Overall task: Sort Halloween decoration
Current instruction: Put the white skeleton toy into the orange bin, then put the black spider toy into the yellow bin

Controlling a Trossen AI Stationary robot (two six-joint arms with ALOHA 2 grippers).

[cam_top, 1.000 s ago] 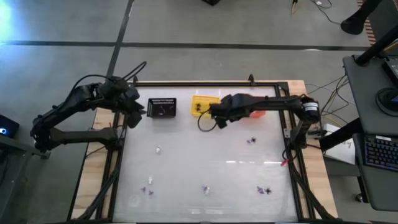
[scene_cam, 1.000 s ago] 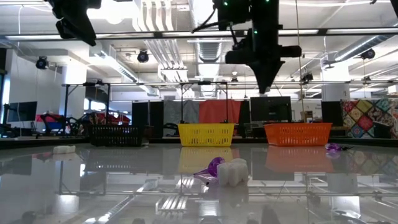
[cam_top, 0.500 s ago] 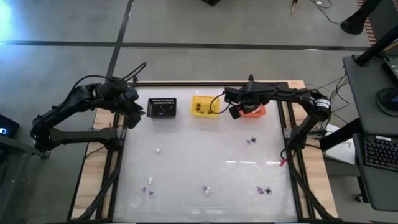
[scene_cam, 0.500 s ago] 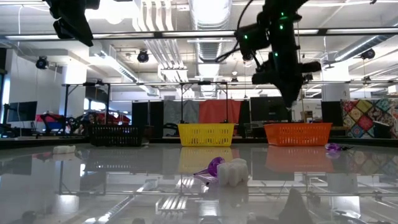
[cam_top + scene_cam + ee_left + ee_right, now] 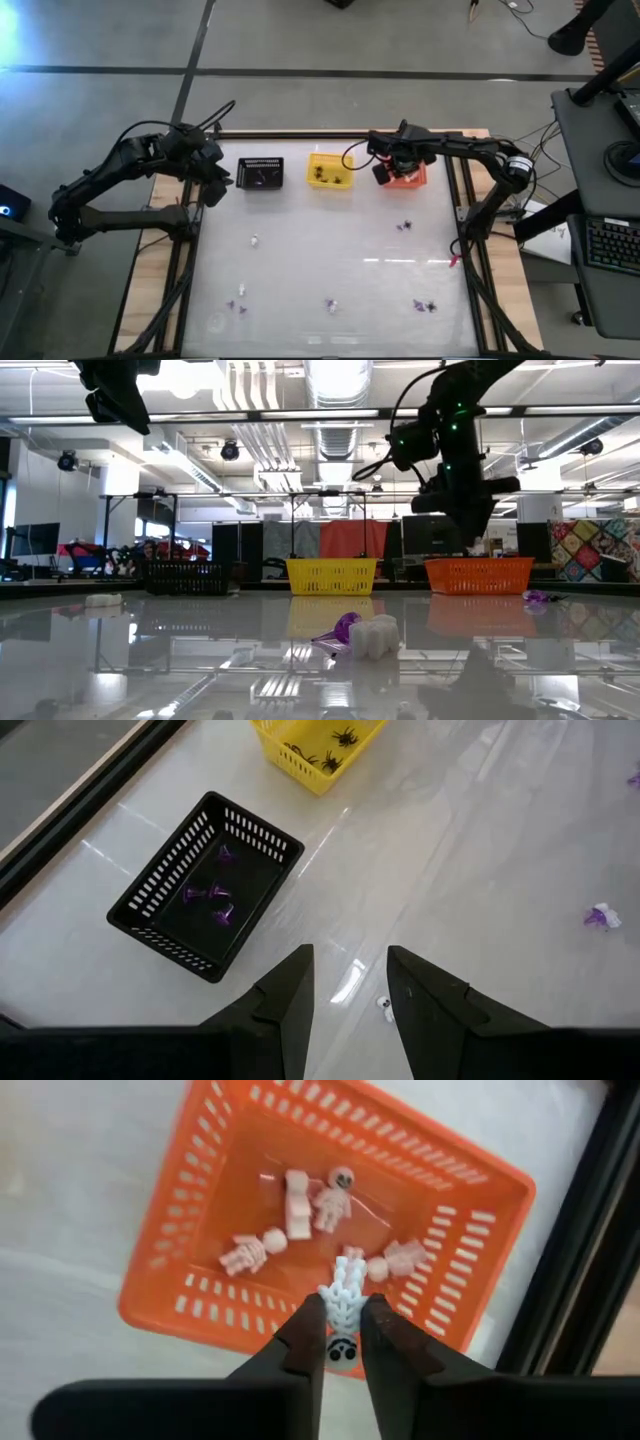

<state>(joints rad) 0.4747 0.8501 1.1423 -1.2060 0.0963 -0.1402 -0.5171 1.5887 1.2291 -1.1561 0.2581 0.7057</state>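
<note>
Plastic, by the look of it: the white skeleton [image 5: 342, 1302] between the right gripper [image 5: 340, 1342] fingers seemed light, stiff and slick, best pinched across its ribs. The jaws stood narrowly parted, the figure between them over the orange basket [image 5: 200, 1210]. Farther off, the left gripper [image 5: 345, 982] hung open and empty near the black basket [image 5: 150, 895].

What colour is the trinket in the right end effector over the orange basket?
White: a small skeleton between the right end effector fingers, clearest in the right wrist view.
</note>
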